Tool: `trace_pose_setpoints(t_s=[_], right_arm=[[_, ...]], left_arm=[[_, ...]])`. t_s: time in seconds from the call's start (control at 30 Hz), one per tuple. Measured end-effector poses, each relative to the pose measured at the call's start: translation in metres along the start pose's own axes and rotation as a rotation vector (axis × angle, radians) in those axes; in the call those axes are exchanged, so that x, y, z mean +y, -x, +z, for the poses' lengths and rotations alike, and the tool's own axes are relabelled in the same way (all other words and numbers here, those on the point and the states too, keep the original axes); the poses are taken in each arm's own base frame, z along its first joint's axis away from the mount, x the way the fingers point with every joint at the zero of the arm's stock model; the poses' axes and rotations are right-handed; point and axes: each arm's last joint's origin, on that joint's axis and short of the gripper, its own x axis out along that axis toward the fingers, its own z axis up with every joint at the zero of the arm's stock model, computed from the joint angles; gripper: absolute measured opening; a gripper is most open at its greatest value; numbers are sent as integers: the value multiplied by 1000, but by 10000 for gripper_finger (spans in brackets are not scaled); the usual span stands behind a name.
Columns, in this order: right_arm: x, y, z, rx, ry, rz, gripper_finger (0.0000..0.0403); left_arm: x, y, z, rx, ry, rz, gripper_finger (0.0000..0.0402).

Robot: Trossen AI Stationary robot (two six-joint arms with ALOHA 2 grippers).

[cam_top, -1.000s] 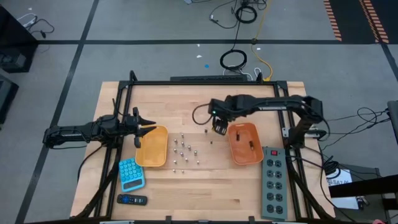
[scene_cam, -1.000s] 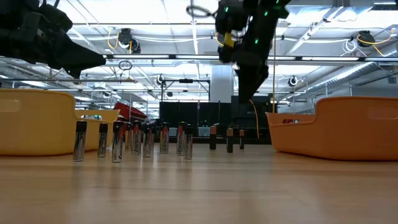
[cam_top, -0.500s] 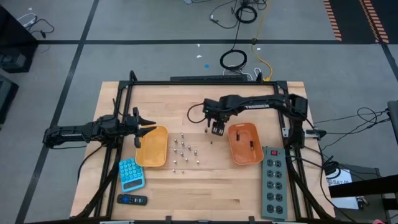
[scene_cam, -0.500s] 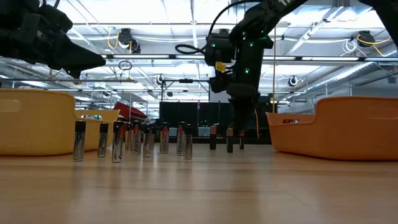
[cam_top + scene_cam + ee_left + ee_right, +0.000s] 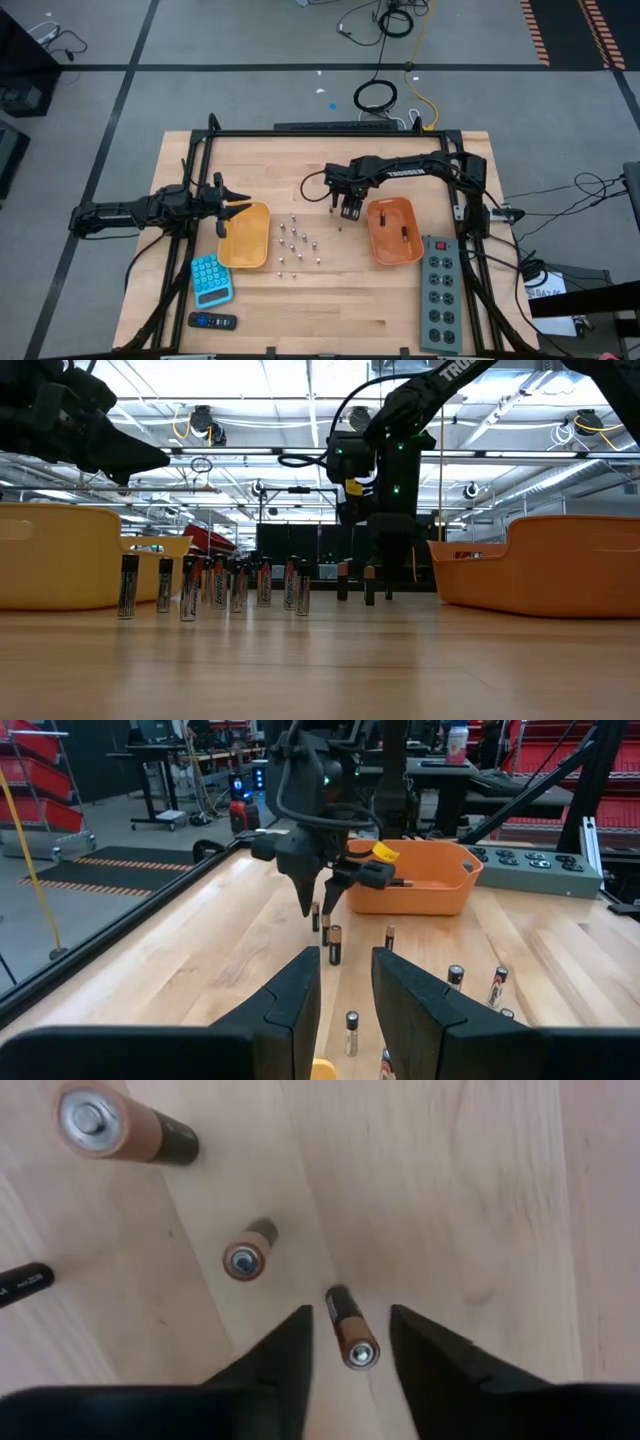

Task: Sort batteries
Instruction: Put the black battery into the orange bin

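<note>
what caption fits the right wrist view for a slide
Right gripper straddling an upright copper-and-black battery on the wooden table, fingers not yet touching it; two more stand nearby.

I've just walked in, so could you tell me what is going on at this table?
The robot is sorting batteries. The right gripper is lowered over a copper-topped battery standing between its fingers, near the right orange tray. The left gripper waits above the left orange tray. More batteries stand upright between the trays.

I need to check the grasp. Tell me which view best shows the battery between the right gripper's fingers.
Right wrist view: copper-topped battery stands between the right gripper fingers. Left wrist view shows it from the side; in high and low views it's barely visible.
</note>
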Motion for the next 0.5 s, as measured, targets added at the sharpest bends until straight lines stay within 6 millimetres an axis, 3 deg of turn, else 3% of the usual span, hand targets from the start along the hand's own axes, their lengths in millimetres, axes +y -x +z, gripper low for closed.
trace_pose_setpoints(t_s=[0.17,0.4,0.5], right_arm=[[0,0,0,2,3,13,21],[5,3,-1,-1,17,15,14],[10,20,-4,-6,25,-37,14]], left_arm=[[0,0,0,4,0,0,102],[0,0,0,3,0,1,102],[1,0,0,3,1,21,102]])
